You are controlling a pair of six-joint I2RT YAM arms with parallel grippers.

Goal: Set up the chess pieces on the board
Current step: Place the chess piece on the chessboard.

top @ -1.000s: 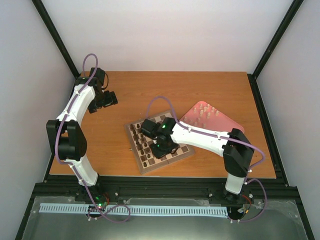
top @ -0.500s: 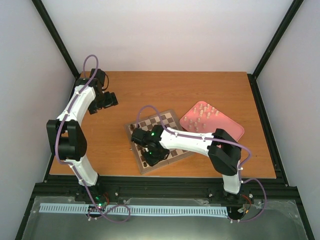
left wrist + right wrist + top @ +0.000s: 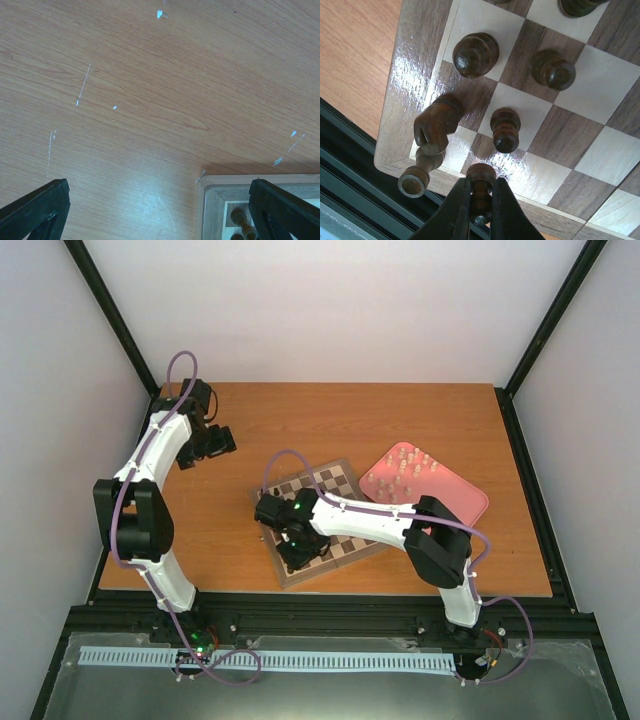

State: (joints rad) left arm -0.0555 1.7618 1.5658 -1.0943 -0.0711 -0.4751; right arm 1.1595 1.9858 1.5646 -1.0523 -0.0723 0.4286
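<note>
The board (image 3: 338, 483) lies at mid table with dark brown chess pieces (image 3: 284, 530) on its near left part. My right gripper (image 3: 300, 552) hangs over the board's near left corner. In the right wrist view that gripper (image 3: 481, 200) is shut on a dark brown piece (image 3: 481, 176), held just above the board's border (image 3: 555, 212). Close by stand a knight (image 3: 437, 122) and pawns (image 3: 505, 130), and a rook stands upright at the corner. My left gripper (image 3: 207, 440) hovers open over bare table at the far left, its fingers (image 3: 35, 210) wide apart.
A pink tray (image 3: 462, 496) with several cream pieces (image 3: 408, 462) sits to the right of the board. The board's corner (image 3: 214, 200) with two dark pieces (image 3: 240, 217) shows low in the left wrist view. The table's near edge and a black rail (image 3: 350, 150) run just beyond the held piece.
My right arm has swung left and nearer across the board to its near left corner, still shut on the dark piece. The left arm has not moved.
</note>
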